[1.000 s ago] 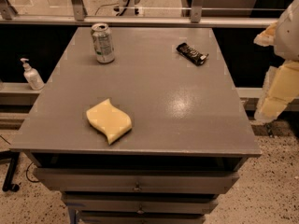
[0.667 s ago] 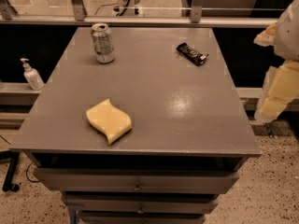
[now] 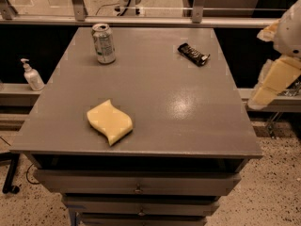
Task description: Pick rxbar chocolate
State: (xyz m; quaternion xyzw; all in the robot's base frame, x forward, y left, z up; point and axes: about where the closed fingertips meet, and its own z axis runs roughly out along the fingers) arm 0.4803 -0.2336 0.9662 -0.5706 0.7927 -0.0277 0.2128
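The rxbar chocolate (image 3: 193,54) is a small flat black bar lying at the far right of the grey table top (image 3: 155,102). My gripper (image 3: 272,81) hangs off the table's right side, past its edge, well to the right of the bar and nearer to me than it. It touches nothing. Only part of the arm shows at the frame's right border.
A green-and-silver drink can (image 3: 103,43) stands at the far left of the table. A yellow wavy sponge (image 3: 109,122) lies at the front left. A white pump bottle (image 3: 33,75) stands on a ledge left of the table. Drawers (image 3: 137,182) sit below the top.
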